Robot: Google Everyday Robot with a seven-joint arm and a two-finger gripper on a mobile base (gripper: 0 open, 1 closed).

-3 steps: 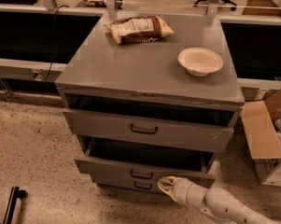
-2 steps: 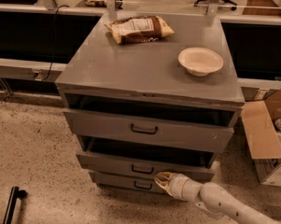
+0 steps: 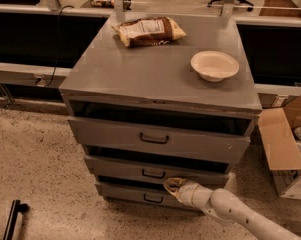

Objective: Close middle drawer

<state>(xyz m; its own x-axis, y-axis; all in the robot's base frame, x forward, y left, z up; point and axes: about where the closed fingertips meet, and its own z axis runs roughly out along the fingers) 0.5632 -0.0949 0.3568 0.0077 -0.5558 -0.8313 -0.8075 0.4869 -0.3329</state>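
My gripper sits at the lower edge of the middle drawer, its handle just up-left of me. I cannot tell how wide the gripper is open, if at all. The drawer stands slightly out. Pushing this low and off-centre, I risk slipping onto the bottom drawer or jamming the middle one askew.

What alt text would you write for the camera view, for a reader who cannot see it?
A robot's gripper is at the lower front edge of the middle drawer of a grey cabinet, just right of its handle; the drawer is a little open. The top drawer is also partly open, and a snack bag and a bowl lie on top.
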